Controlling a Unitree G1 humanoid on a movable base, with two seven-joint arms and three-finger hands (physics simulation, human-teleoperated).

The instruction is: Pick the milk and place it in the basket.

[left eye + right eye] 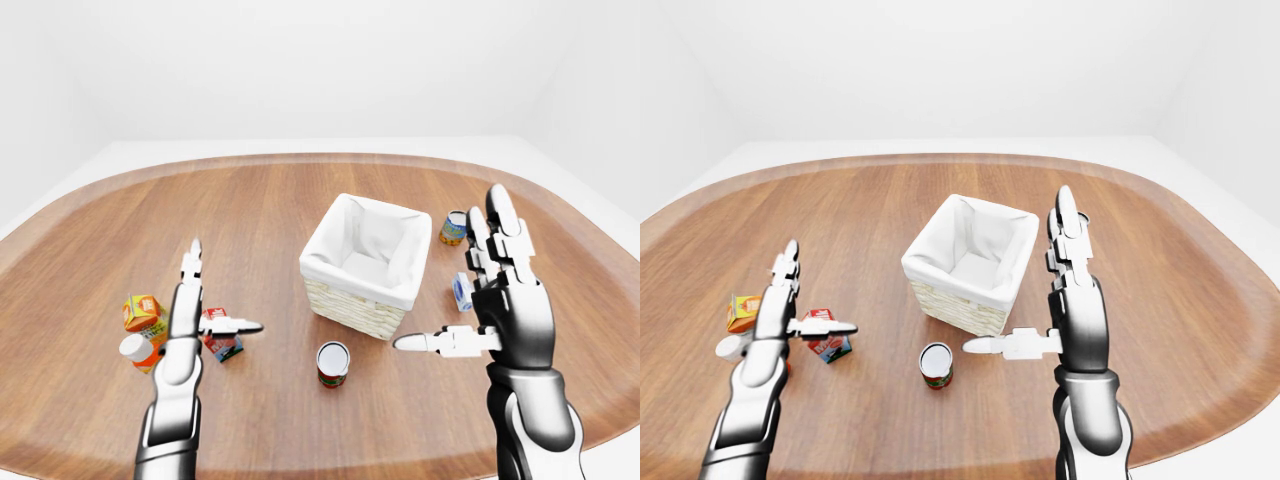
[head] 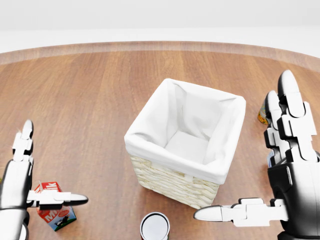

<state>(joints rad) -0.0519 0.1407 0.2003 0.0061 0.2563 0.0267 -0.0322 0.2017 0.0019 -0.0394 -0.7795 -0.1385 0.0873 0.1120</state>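
- Your head view crops tight on the basket point(image 2: 185, 145); the left-eye view is wider and also shows you an orange carton point(image 1: 142, 312), a white-capped bottle point(image 1: 135, 350) at far left, and a small blue-and-white carton point(image 1: 461, 291) behind your right hand.
- The milk point(image 2: 54, 211) stands on the wooden counter point(image 1: 260, 210) at lower left of the head view, well apart from the basket and directly under your left hand's thumb.
- Your left hand point(image 2: 22, 185) is spread open, fingers pointing up the view and thumb stretched sideways above the carton; whether the thumb touches it you cannot tell.
- Your right hand point(image 2: 285, 170) is also wide open and holds nothing, raised right of the basket with its thumb aimed at the basket's lower corner.
- A red can point(image 1: 332, 363) stands just below the basket, between your two hands.
- Another can point(image 1: 453, 228) sits right of the basket, partly hidden by your right fingers in the head view.
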